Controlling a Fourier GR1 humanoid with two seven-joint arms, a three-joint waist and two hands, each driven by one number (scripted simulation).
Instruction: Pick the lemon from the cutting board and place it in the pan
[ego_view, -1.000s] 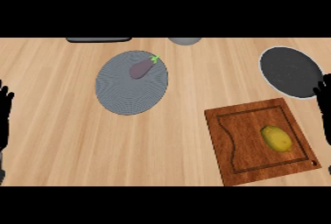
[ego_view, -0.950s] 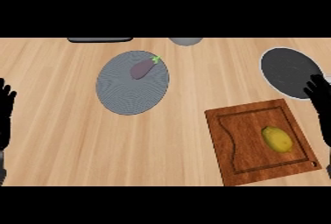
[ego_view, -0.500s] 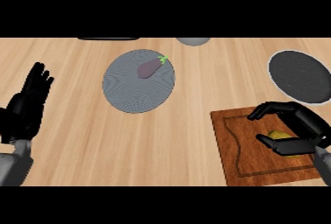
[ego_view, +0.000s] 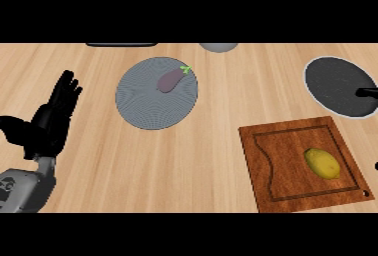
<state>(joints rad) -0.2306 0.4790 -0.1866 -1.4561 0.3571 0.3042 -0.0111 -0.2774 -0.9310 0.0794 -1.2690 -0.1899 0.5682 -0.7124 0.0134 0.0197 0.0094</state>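
The lemon (ego_view: 322, 163) lies on the right part of the wooden cutting board (ego_view: 284, 150), at the lower right of the frame, with nothing touching it. The pan (ego_view: 338, 87) sits above the board near the right edge, a dark round dish with a pale rim; part of the black right hand pokes in from the right border. Board and pan lie near each other but apart, with bare wooden counter (ego_view: 221, 130) between them.

At the upper centre a grey round plate (ego_view: 148, 107) carries a purple eggplant (ego_view: 170, 80) with a green stem, well apart from the board. A grey rounded object (ego_view: 218, 46) and a dark flat one (ego_view: 122, 44) are cut off by the top edge.

The left hand (ego_view: 44, 122) shows at the left edge, fingers straight and spread, holding nothing. At the right edge beside the board only a tiny dark sliver shows; I cannot tell what it is.
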